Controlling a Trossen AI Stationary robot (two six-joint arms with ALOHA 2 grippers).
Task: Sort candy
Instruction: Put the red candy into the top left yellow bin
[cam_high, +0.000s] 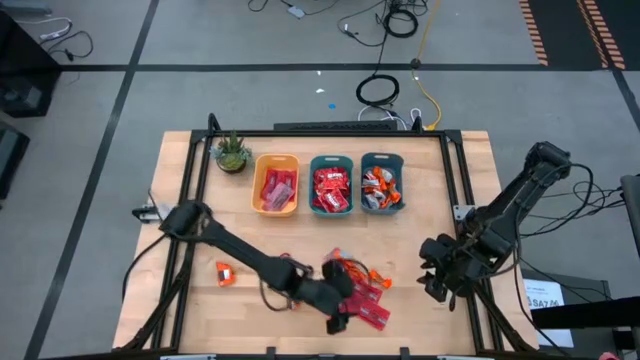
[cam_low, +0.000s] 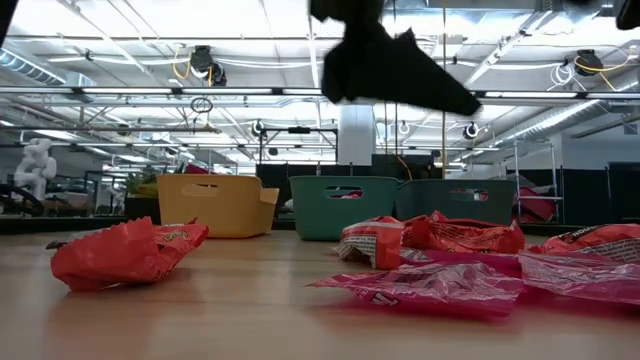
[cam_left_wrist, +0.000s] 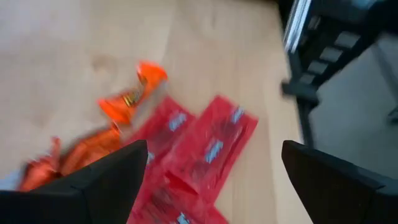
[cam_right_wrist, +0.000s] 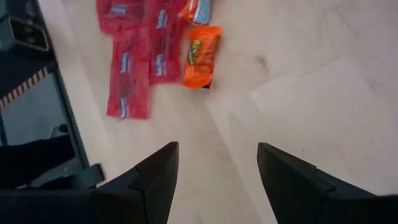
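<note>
Grey floor (cam_high: 150, 30) strewn with cables (cam_high: 378, 90); bright ceiling lights (cam_low: 130, 20) over a white pillar (cam_low: 355, 135).

Candy pile (cam_high: 358, 290) before bins (cam_high: 329, 185) (some pieces (cam_high: 225, 272) left).

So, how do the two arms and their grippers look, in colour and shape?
Both arms are black and built of slim, jointed links. The left arm runs as a long thin bar ending in the left gripper. The right arm looks bulkier at its joints, with dark cables hanging nearby, and ends in the right gripper. The fingers are dark, flat, wedge-shaped plates without visible markings.
</note>
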